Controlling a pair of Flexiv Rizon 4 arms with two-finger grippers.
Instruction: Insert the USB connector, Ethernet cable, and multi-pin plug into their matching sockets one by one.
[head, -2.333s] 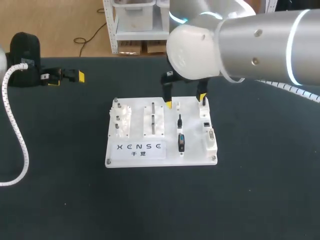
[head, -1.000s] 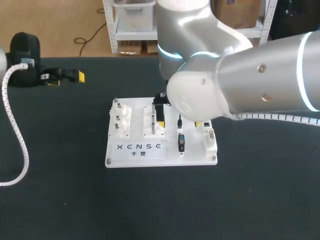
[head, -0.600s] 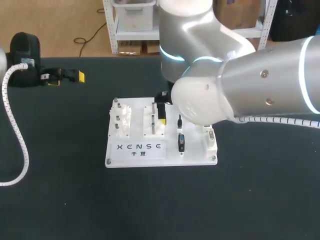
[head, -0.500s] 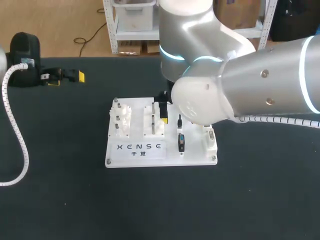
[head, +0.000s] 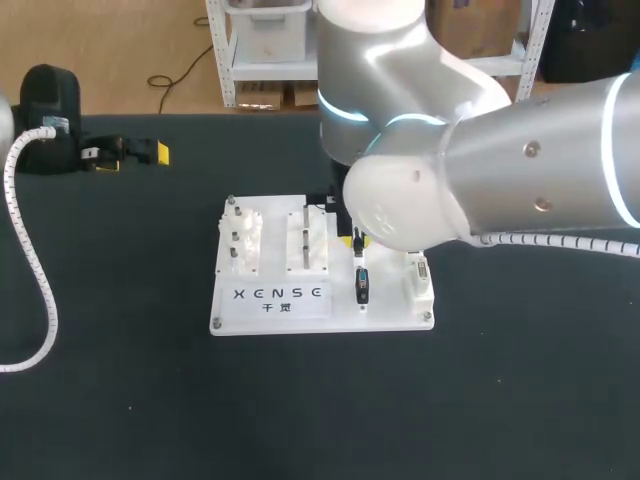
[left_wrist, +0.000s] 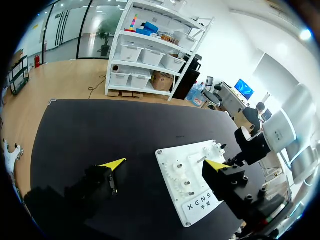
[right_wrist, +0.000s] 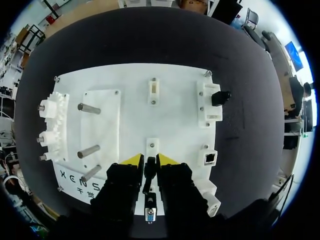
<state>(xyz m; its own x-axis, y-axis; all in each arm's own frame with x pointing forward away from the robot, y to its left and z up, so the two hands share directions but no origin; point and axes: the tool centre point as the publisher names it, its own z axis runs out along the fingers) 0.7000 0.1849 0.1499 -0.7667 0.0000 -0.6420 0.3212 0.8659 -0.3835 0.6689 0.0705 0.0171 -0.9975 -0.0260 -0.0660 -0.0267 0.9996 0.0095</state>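
Observation:
A white practice board (head: 385, 310) lies mid-table, also seen in the right wrist view (right_wrist: 175, 120). My right arm hangs over it. The right gripper (right_wrist: 150, 159) has both yellow-tipped fingers pressed against a slim black Ethernet plug (right_wrist: 150, 172) that stands on the board. Just in front of that sits the black multi-pin plug (right_wrist: 150, 214) with a blue face, which the head view also shows (head: 361, 287). An Ethernet socket (right_wrist: 210, 158) is in the white block beside the gripper. My left gripper (left_wrist: 166, 164) stays open and empty, far left of the board (left_wrist: 175, 165).
Three metal pegs (right_wrist: 89, 108) and a white toothed block (right_wrist: 50, 125) take up the board's other half. A black plug (right_wrist: 220, 96) sits in a white holder at the far corner. A white coiled hose (head: 30, 250) runs along the table's left side.
The right gripper's fingers have closed from wide open onto the slim black connector, and the arm has settled slightly to the right over the board. The left arm has not moved.

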